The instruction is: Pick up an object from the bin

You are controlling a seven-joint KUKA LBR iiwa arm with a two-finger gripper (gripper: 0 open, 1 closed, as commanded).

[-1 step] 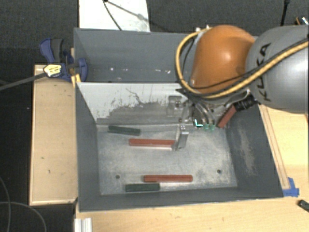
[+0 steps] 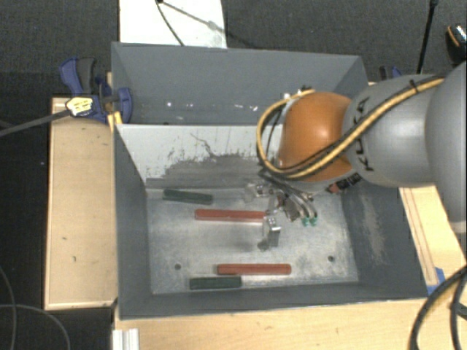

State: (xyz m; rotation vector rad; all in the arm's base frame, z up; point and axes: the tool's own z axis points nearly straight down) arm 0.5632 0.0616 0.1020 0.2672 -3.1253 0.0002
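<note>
The gripper [image 2: 271, 233] hangs at the 3 o'clock end of the red-brown bar [image 2: 228, 214] lying mid-bin [image 2: 233, 86], touching or just above it; whether its grasp is open cannot be told.

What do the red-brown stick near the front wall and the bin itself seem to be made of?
Red-brown stick: matte, even colour, no glare; perhaps plastic or painted wood, I cannot tell which. Bin: bare grey metal, dull sheen, scratched and scuffed on its back slope.
</note>
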